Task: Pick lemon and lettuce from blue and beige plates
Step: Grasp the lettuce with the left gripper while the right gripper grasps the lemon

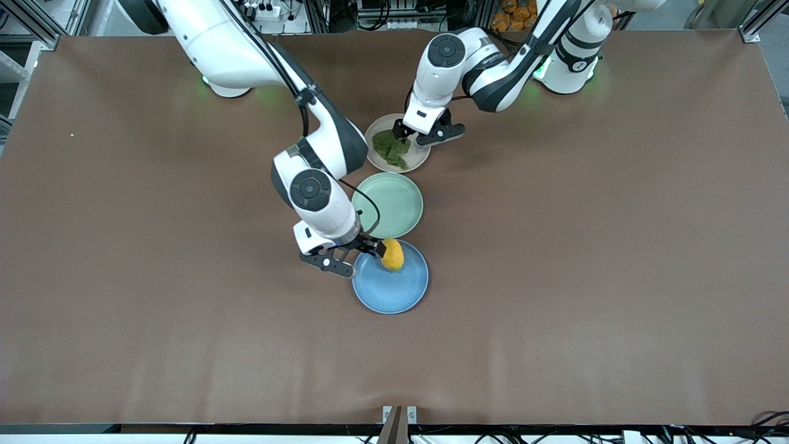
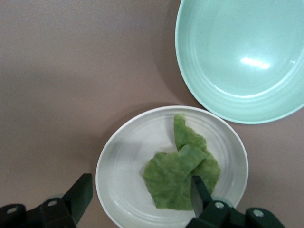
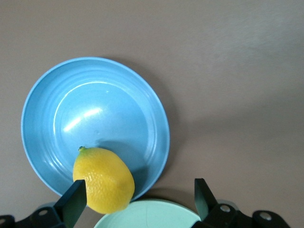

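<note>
Hovering mid-frame, your right gripper [image 1: 357,256] spreads its fingers beside the lemon [image 1: 392,254] on the blue plate [image 1: 390,288]; your left gripper [image 1: 412,134], fingers spread, hangs over the lettuce [image 1: 391,148] on the beige plate [image 1: 419,156].

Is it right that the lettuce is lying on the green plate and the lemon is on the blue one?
Not quite. The lettuce lies on the beige plate, as the left wrist view shows; the green plate beside it holds nothing. The lemon is on the blue plate, as you said.
</note>
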